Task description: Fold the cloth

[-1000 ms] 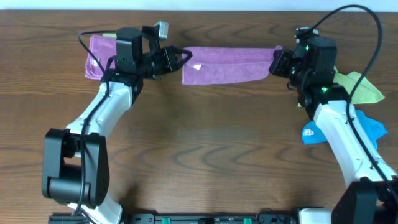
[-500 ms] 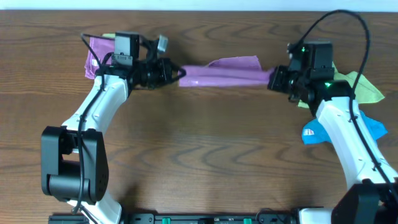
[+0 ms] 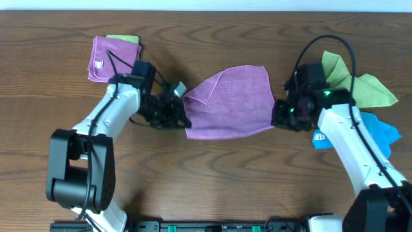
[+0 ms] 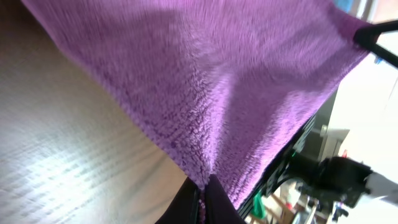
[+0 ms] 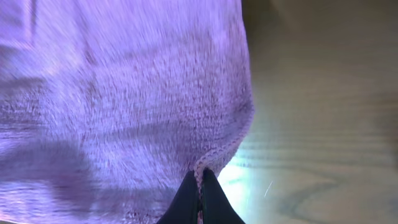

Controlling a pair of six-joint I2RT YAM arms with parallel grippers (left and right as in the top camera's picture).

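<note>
Both jaws pinching cloth (image 3: 232,103), gripped corners hidden

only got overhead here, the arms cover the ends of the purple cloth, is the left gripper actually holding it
Observer: Yes. The left wrist view shows the left gripper with its black fingertips pressed together on the hemmed edge of the fuzzy purple microfibre cloth.
Operator: ok and the other side, same
Observer: Same. In the right wrist view the right gripper is shut on the stitched hem where the cloth's side edge bends, with bare wooden table beside it.
</note>
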